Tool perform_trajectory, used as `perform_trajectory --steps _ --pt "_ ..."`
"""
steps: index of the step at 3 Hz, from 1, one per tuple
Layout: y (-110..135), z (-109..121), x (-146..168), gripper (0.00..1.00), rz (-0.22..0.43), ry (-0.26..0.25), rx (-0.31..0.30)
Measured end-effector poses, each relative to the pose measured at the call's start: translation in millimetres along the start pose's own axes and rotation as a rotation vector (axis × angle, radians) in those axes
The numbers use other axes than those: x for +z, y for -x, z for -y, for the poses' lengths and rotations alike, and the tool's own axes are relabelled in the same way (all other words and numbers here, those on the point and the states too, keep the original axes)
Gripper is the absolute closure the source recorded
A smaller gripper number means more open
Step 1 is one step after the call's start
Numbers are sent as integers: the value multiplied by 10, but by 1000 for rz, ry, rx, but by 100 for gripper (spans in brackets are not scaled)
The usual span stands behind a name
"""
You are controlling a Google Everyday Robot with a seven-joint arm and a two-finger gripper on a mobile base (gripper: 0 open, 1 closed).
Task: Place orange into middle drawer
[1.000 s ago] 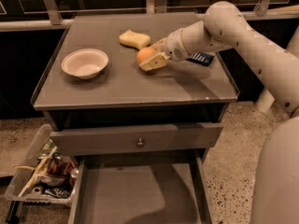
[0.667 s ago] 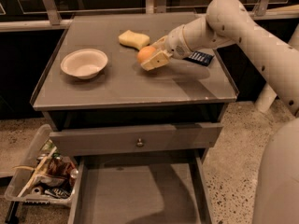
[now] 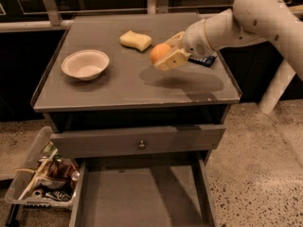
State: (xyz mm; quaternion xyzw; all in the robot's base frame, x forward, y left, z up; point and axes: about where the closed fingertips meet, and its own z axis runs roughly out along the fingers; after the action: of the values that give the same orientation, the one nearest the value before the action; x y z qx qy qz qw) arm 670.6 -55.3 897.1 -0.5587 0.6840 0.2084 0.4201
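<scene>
Above tabletop [image 3: 118, 86], pincer [image 3: 164, 55] around one orange [image 3: 159, 52]

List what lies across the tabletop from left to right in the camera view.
white bowl → sponge → orange, clasped in the gripper just above the tabletop's right half → dark packet
</scene>
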Motion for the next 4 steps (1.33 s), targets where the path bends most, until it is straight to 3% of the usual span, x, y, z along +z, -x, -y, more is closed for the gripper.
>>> perform_trajectory --steps 2,4 --pt "-147 -589 -935 100 -32 -105 -56" --pt "-612 -1310 -1411 100 -34 -170 16"
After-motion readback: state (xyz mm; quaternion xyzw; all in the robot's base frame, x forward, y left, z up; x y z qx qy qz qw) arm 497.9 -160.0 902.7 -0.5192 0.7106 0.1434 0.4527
